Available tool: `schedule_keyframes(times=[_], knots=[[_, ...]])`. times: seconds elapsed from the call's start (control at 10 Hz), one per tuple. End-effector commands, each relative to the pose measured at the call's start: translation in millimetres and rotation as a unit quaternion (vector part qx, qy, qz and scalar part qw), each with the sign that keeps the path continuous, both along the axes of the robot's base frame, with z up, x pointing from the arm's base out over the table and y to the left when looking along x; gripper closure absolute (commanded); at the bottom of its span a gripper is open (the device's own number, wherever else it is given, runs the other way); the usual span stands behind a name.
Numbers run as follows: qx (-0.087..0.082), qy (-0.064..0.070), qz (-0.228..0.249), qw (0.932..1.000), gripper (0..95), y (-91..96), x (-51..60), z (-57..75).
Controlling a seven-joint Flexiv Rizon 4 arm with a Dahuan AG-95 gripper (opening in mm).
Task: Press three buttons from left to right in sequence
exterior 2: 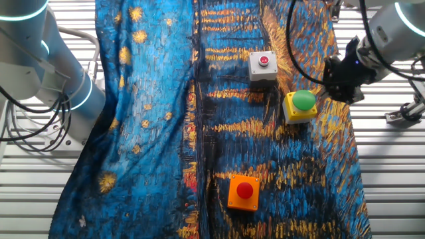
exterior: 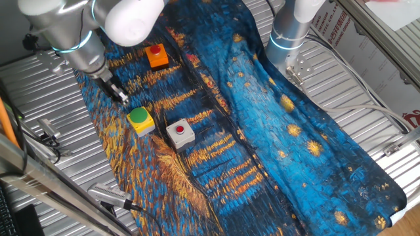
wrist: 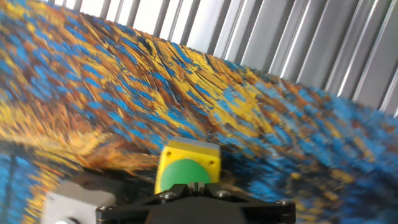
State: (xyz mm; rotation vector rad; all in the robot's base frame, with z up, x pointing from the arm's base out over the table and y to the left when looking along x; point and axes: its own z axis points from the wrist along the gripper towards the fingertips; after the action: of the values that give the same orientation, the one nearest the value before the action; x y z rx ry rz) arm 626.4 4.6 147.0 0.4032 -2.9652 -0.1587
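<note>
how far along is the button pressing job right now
Nothing visible proves any press has happened. In hand: the gripper hangs beside the yellow box with the green round cap, and the hand view looks straight at that cap, so the middle button seems to be the current target. Whether the orange box with the red cap was pressed cannot be told. The grey box with the red cap looks left to do.

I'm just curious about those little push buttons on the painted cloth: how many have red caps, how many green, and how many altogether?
Red caps: 2, on the orange box and the grey box
Green caps: 1, on the yellow box
Total: 3 buttons
</note>
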Motion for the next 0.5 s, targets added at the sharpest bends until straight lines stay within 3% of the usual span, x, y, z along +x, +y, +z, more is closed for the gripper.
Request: schedule_keyframes(times=[0.1, 0.3, 0.5], knots=[[-0.018, 0.001, -0.087, 0.9960, 95.0, 34.2, -7.9, -11.5], [-0.027, 0.001, -0.088, 0.9958, 95.0, 47.9, -6.9, -17.3], [-0.026, 0.003, -0.080, 0.9964, 95.0, 48.5, -6.9, -20.0]])
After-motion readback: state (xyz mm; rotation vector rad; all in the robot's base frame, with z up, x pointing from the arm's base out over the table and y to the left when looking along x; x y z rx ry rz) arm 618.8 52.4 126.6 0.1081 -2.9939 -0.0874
